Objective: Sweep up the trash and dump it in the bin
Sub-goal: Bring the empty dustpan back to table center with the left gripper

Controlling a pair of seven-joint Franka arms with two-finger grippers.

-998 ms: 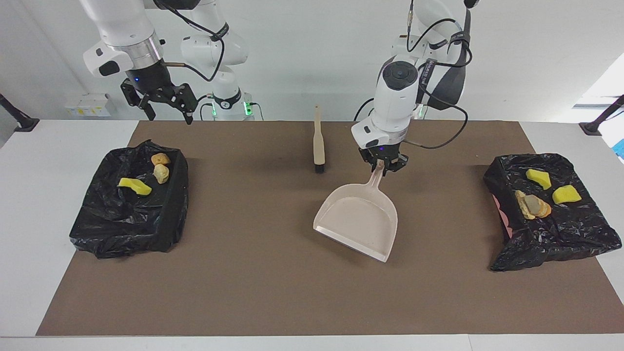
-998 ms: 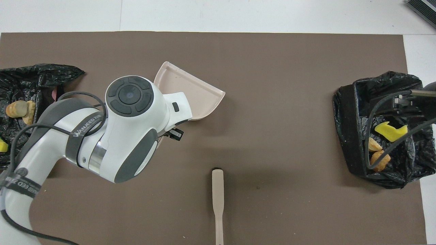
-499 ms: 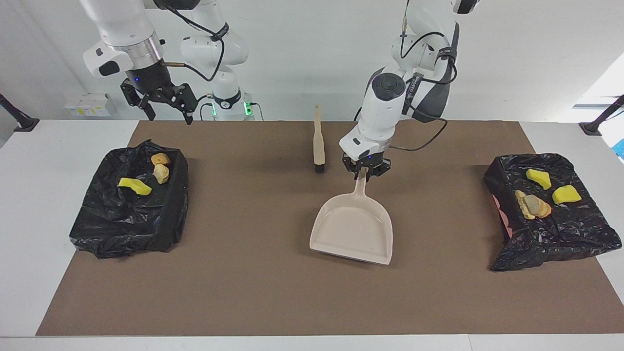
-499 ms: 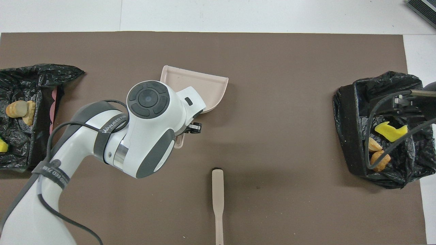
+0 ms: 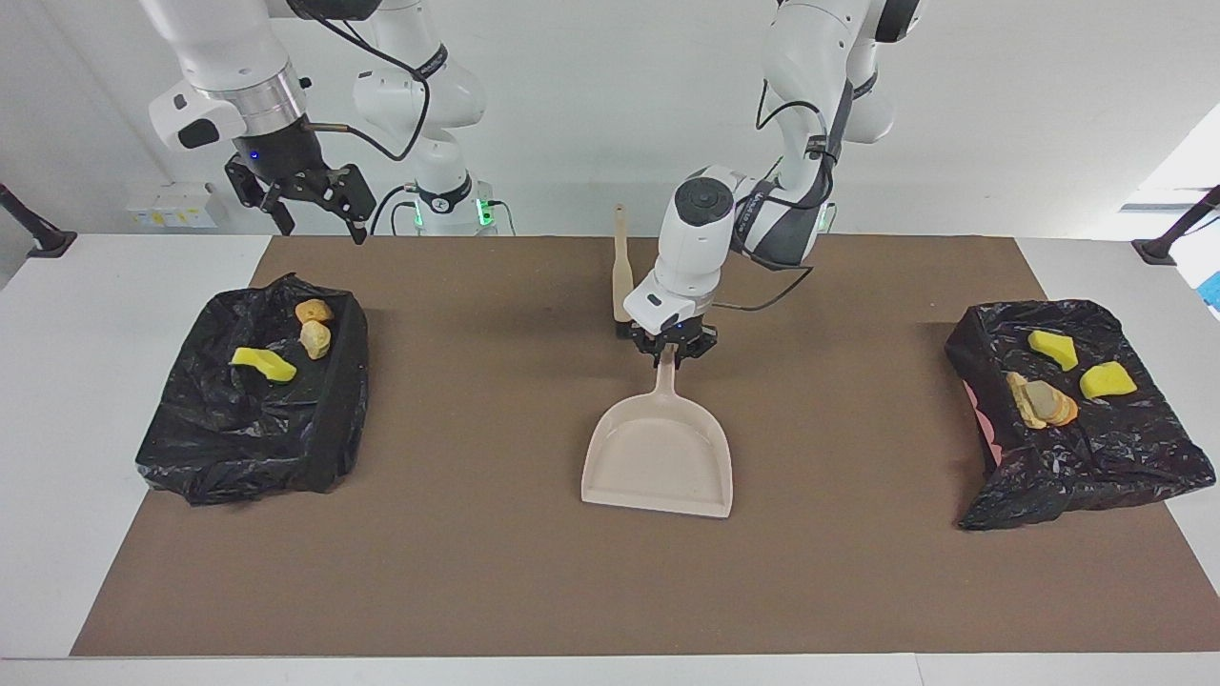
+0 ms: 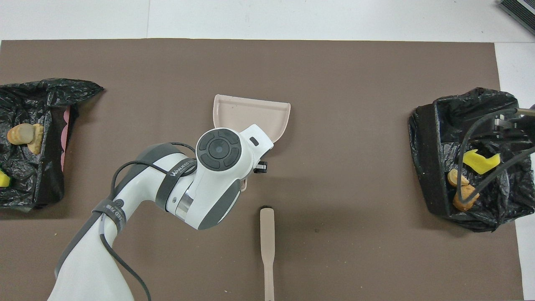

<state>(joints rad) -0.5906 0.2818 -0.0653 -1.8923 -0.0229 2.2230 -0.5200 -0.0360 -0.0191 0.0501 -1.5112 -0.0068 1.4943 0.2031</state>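
At mat's robot-side edge, mid-span: brush lies untouched. Right gripper released, waits high over the bin at one mat end. Mid-mat: left gripper clenched on dustpan handle; pan looks empty, lip probably grounded. Trash already in bins at both mat ends. Set pan flat, release straight up.

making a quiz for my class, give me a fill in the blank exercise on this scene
1. The left gripper is shut on the ____ of the dustpan.
2. The brush lies ____ to the robots than the dustpan's pan.
3. All the trash lies in two bins lined with ____ bags.
4. The right gripper hangs open, holding ____.

Missing words: handle; nearer; black; nothing
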